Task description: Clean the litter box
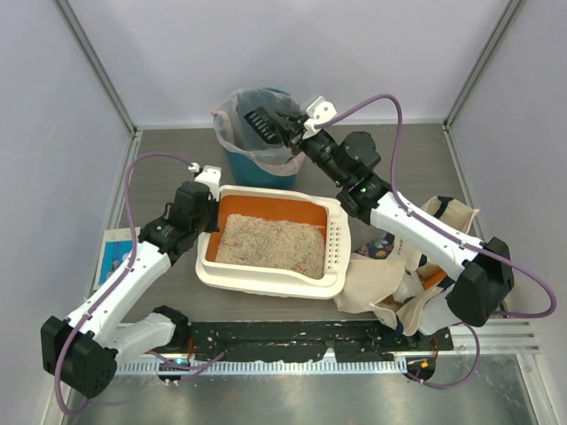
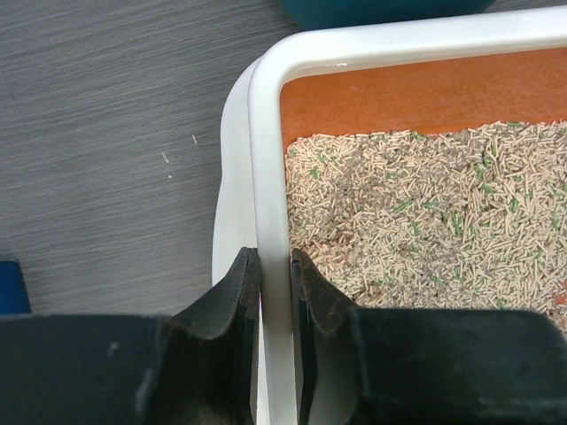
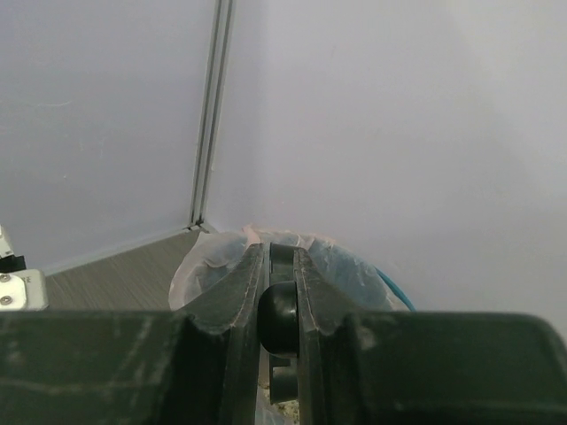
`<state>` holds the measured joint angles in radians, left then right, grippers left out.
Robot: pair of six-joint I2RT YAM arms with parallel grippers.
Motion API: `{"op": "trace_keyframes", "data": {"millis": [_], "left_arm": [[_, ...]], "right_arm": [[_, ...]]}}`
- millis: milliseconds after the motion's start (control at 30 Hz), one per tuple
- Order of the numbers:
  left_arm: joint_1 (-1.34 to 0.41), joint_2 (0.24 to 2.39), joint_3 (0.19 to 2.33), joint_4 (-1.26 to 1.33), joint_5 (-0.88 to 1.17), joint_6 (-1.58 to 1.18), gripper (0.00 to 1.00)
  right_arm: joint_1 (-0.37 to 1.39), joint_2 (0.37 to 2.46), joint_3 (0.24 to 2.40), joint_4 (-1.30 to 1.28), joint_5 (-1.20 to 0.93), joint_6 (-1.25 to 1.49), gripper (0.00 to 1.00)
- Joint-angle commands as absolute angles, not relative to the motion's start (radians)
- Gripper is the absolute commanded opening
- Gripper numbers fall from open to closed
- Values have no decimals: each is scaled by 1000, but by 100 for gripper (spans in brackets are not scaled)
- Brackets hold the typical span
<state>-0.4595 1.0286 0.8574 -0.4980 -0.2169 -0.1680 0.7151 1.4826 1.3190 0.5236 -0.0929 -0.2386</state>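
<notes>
The litter box is a cream-white tray with orange inner walls, lying mid-table and filled with grey-beige litter. My left gripper is shut on its left rim. In the left wrist view the white rim runs between the fingers of that gripper, with litter to the right. My right gripper is shut on the handle of a black slotted scoop, held over the teal bin. The right wrist view shows the scoop handle clamped in that gripper above the bin's liner.
A beige cloth tote bag lies crumpled right of the litter box, under my right arm. A blue flat item lies at the table's left edge. Grey walls enclose the back and both sides.
</notes>
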Motion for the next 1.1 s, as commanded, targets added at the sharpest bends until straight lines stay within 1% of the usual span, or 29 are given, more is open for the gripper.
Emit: {"op": "trace_keyframes", "data": {"millis": [0,167,200,333,367,467,633,667,800,933,1000,1033,1067], "left_arm": [[-494,996,844,-463,-97,-117,0],[-494,996,825,-437,-121,-63,0],[-494,1006,828,-437,-124,-52,0],[-494,1063,844,-431,-117,-5,0],[-494,1078,853,-442,-111,47,0],[-494,1161,902,-468,-91,95,0],[-494,1282,983,-494,-60,170,0],[-492,1314,994,-497,-60,182,0],[-494,1390,1061,-494,-46,238,0],[-494,1448,1137,-521,-74,210,0],[-494,1456,1172,-549,-104,181,9],[-494,1454,1178,-580,-113,148,25],[-494,1448,1181,-594,-127,132,37]], "right_arm": [[719,1402,1280,672,-40,-279,1],[719,1293,1214,741,-5,-126,1],[721,1272,1181,741,30,-108,1],[719,1102,1069,715,80,-31,1],[719,1070,1045,703,95,-20,1],[721,958,954,632,193,29,1],[719,784,819,444,339,98,1],[719,726,787,418,347,112,1],[718,611,718,274,341,196,1],[719,557,666,198,325,291,1],[721,549,655,169,308,301,1],[719,549,655,164,307,304,1],[719,549,655,163,307,308,1]]}}
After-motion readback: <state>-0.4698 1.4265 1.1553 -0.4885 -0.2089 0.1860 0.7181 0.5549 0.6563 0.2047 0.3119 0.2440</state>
